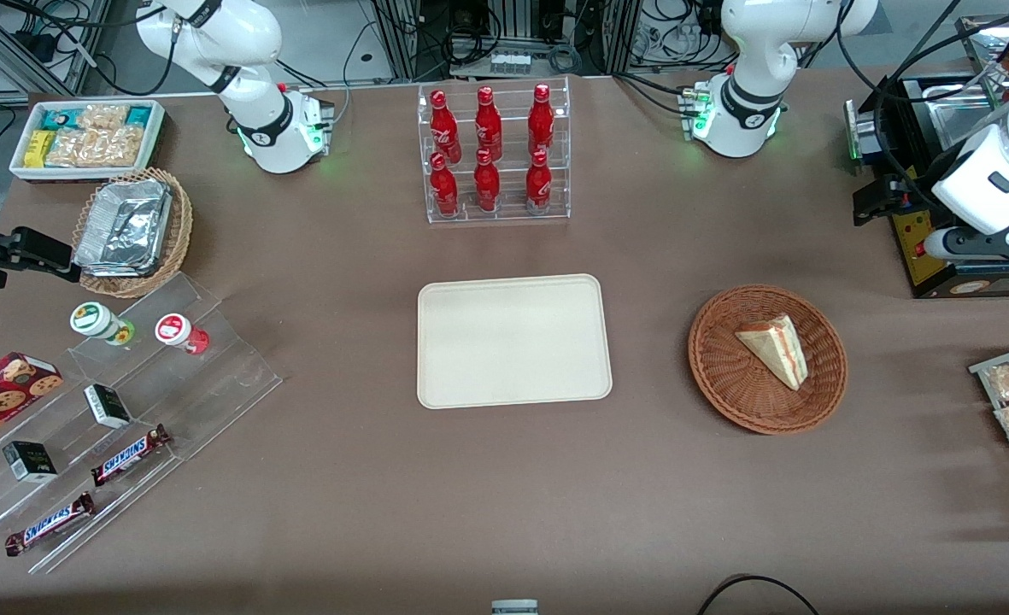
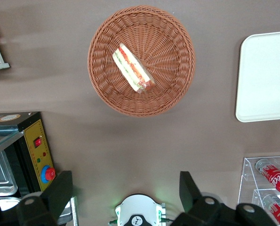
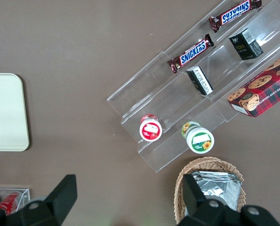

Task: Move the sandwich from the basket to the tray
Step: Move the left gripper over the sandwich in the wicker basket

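Pale bread wedge sandwich (image 2: 132, 69), red-green filling edge, lies in basket (image 2: 177, 44).
Tool (image 2: 125, 190) hovers above the surface, fingers spread, gripping nothing.

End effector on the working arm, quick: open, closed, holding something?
End effector: open and empty, high above the table, with the sandwich in the basket untouched.

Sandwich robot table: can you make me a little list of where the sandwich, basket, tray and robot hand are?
sandwich: lying in the basket
basket: on the table, beside the tray, toward the working arm's end
tray: bare, nearer the front camera than the bottle rack
gripper: open, high above the table, holding nothing
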Motion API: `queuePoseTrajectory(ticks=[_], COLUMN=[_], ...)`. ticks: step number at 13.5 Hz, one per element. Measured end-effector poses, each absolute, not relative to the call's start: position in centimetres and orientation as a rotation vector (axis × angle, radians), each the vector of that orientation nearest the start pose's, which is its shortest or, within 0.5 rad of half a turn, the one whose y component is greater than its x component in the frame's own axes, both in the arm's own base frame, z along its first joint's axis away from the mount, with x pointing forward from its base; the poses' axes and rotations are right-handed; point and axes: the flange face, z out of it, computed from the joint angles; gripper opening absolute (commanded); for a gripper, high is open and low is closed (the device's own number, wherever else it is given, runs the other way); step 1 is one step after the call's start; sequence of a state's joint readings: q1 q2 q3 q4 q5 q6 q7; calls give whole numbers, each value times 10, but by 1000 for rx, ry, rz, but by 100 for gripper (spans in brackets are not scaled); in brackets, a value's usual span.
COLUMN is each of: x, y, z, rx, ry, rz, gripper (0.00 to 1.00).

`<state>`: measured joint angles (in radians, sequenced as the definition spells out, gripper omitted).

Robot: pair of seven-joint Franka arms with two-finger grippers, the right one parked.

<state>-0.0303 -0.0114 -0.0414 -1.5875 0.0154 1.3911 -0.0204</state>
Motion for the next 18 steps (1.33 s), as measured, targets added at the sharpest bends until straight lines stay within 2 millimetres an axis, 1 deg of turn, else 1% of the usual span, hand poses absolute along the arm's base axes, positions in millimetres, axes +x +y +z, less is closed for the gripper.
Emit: queuePoseTrajectory(ticks=[5, 7, 9, 12, 18], x=[529, 531, 534, 538, 542], y=[-37, -38, -38, -39, -38], z=[606, 597, 583, 552, 472], rx=[-3103, -3103, -3102, -3103, -3109], ry=[80, 83, 83, 85, 75], rz=[290, 286, 290, 288, 237], gripper=[100, 100, 100, 100, 100])
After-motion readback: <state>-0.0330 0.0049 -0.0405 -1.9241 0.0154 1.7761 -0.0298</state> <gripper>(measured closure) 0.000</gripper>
